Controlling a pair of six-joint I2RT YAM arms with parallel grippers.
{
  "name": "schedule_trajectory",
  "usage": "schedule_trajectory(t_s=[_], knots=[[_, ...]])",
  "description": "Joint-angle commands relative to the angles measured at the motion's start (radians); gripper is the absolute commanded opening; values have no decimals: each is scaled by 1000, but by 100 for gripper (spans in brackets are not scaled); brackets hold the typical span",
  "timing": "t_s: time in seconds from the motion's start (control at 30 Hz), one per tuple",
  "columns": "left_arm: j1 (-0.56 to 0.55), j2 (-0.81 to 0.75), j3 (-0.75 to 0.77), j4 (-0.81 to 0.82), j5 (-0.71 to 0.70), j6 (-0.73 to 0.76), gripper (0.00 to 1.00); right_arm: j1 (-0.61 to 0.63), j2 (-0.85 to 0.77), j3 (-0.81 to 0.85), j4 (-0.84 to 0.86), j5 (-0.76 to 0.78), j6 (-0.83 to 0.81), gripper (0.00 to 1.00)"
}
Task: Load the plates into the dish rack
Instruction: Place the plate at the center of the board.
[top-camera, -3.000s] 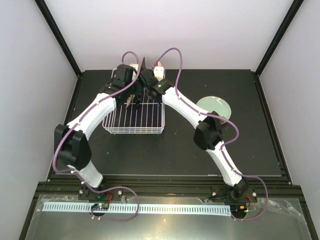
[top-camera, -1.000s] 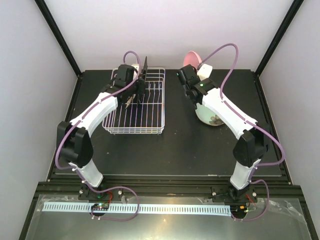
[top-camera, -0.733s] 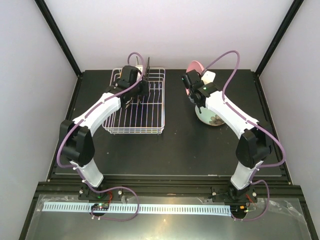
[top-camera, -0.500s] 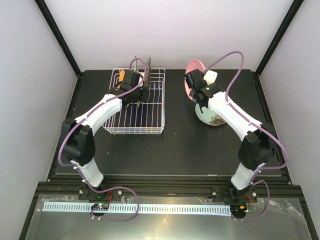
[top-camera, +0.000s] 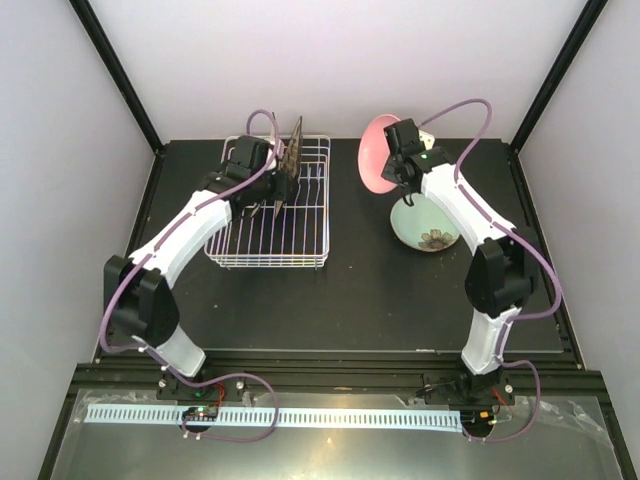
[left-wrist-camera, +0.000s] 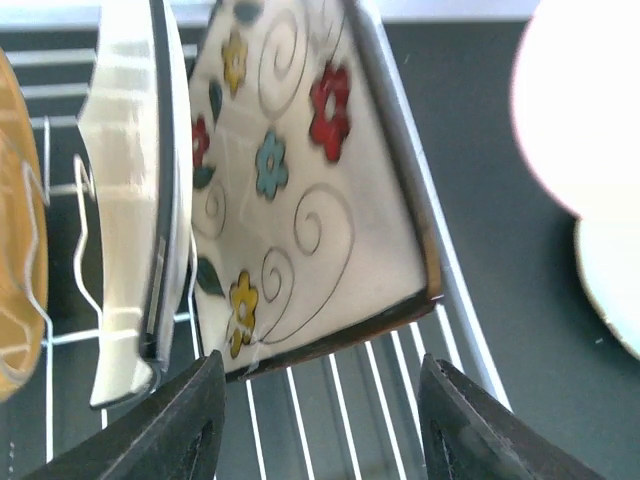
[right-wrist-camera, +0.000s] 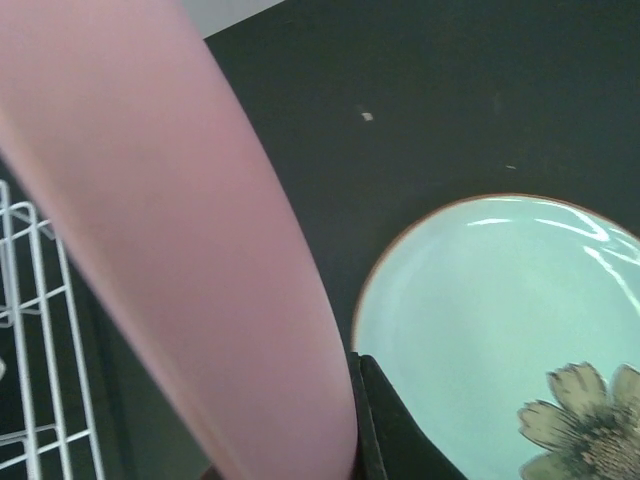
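The white wire dish rack (top-camera: 268, 238) sits at the back left. In it a square cream flowered plate (left-wrist-camera: 300, 190) stands on edge, next to a plain white square plate (left-wrist-camera: 135, 200) and an orange plate (left-wrist-camera: 15, 280). My left gripper (left-wrist-camera: 325, 430) is open just below the flowered plate's lower edge, holding nothing; in the top view this gripper (top-camera: 272, 195) is over the rack. My right gripper (top-camera: 398, 165) is shut on the rim of the round pink plate (top-camera: 376, 165), held on edge in the air. Only one black finger (right-wrist-camera: 390, 430) shows beside it. The pale green plate (top-camera: 425, 226) lies flat on the mat.
The rack's near half (top-camera: 270, 245) has bare wires. Rack wires (right-wrist-camera: 30, 300) show left of the pink plate in the right wrist view. Black mat (top-camera: 350, 300) spreads in front of both arms, with walls close behind the rack.
My left gripper has opened and let go of the flowered plate, which now stands in the rack. The right arm has swung round with the pink plate, lifting it beside the green plate.
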Motion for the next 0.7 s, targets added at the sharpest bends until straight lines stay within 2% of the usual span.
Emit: schedule_trajectory(t_s=[0.0,0.1,0.27,0.43,0.53,0.67], knots=[[6,-115,67,71,26,32,57,-8,96,139,-42,-114,-35,1],[7,-156,108,65,25,39,60,-14,201,229,-80,-181,-37,1],[19,-196,174,-65,-68,76,64,-30,350,366,-156,-206,-9,1],[64,-288,81,-102,-121,79,65,-67,495,510,-219,-269,-10,1],[84,-332,24,-93,-114,70,65,-100,534,519,-200,-339,-11,1],[90,-337,23,-117,-118,71,65,-156,583,523,-194,-457,-6,2]])
